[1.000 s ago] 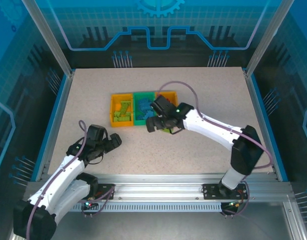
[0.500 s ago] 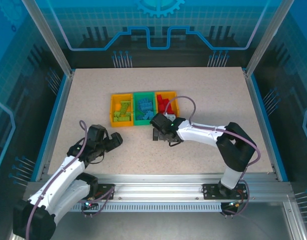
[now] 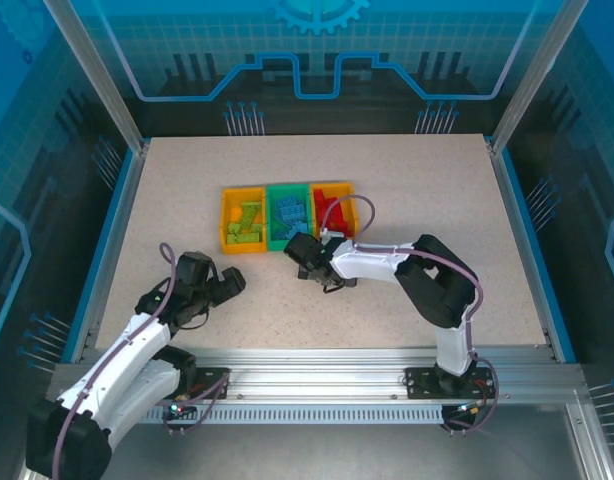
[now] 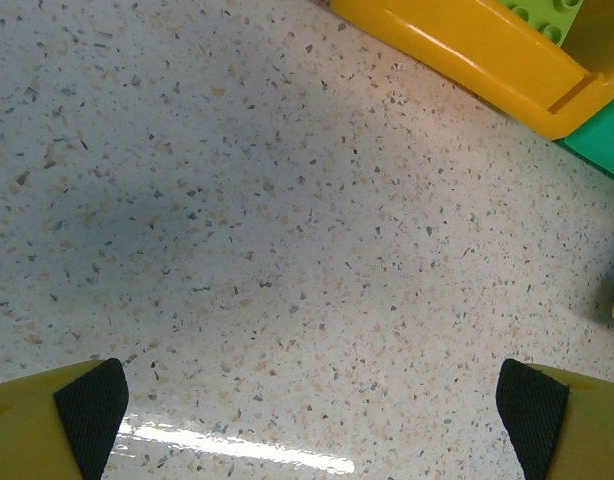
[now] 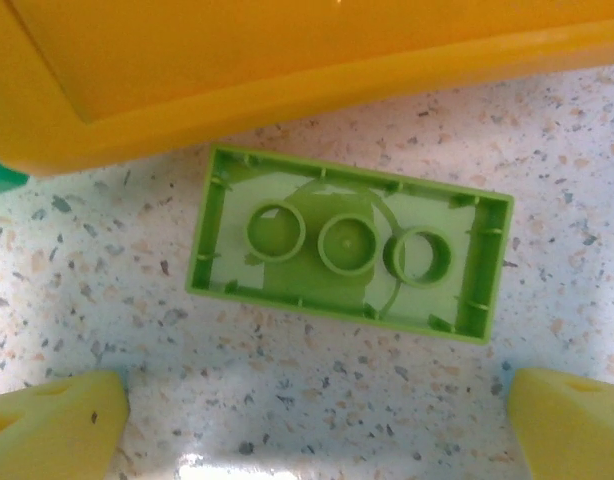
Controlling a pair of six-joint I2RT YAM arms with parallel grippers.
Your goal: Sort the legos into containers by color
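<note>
One lime green brick lies upside down on the desk, just beside the wall of a yellow-orange bin; the wrist view does not tell us which one. Our right tool hovers over it, fingers spread as wide as they go, holding nothing. The left tool is equally wide and empty over bare desk, near the left end of the row of containers.

We judge the step in hand to be picking up this brick. Its long axis runs roughly from finger to finger, slightly tilted. So we would square the wrist to that tilt, lower straight down and close on the two short ends — the wall looks too close to one long side for a finger. Lime pieces sit in the yellow container at the left, so it likely goes there.

The brick is glossy moulded plastic — a hollow rectangle with three round tubes and thin ribs inside. Its thin walls may slip. The desk is smooth, speckled like stone, with glare.
</note>
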